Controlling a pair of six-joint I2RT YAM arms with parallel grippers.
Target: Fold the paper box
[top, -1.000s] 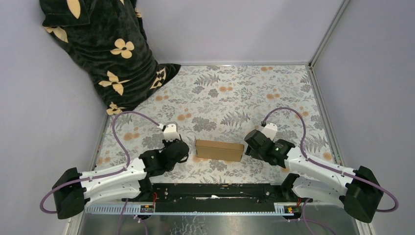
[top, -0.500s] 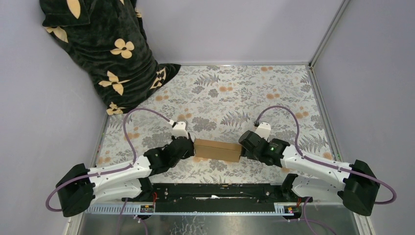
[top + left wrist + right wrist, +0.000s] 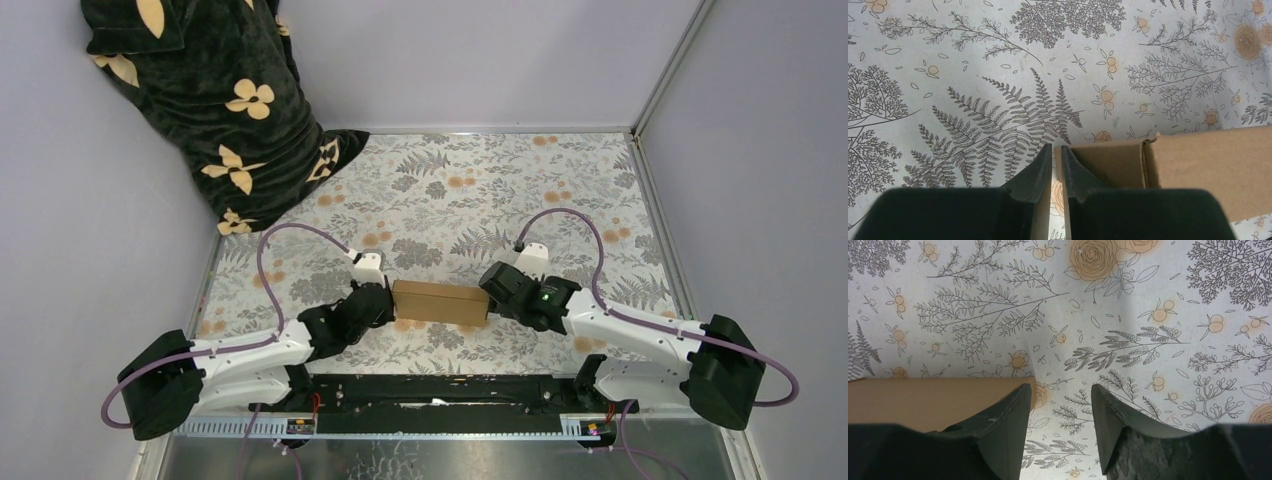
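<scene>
Brown paper box (image 3: 441, 302) lay with its left end open, flat on the table, stretched straight between the two pincers: its one end sat at the tips of the left gripper (image 3: 384, 300) and its other end at the tips of the right gripper (image 3: 489, 290). From the left wrist, the left gripper (image 3: 1055, 150) had its fingers (image 3: 1040, 170) almost together, leaving only a slit, and they pinched a thin upright cardboard edge at the near end of the paper box (image 3: 1208, 170); one finger sat outside that end and the other over the recessed cardboard just inside it, with the rest of the box running off to the far side of that finger. From the right wrist, the right gripper (image 3: 1060, 390) stood with its fingers (image 3: 1113, 415) well apart and only printed cloth showed in the gap; the paper box (image 3: 933, 400) lay just beside it, its end corner under the nearer finger, and contact could not be judged. Beneath both pincers spread a pale tablecloth (image 3: 520, 190) printed with grey ferns, leaves and orange roses, smooth around the box. Plain lilac-grey walls (image 3: 480, 60) closed the space beyond the pincers, with a metal corner post (image 3: 670, 70) past the right gripper. A dark drape (image 3: 230, 120) with cream flower shapes hung in the far corner beyond the left gripper. Purple cables (image 3: 262, 270) looped up behind each wrist.
</scene>
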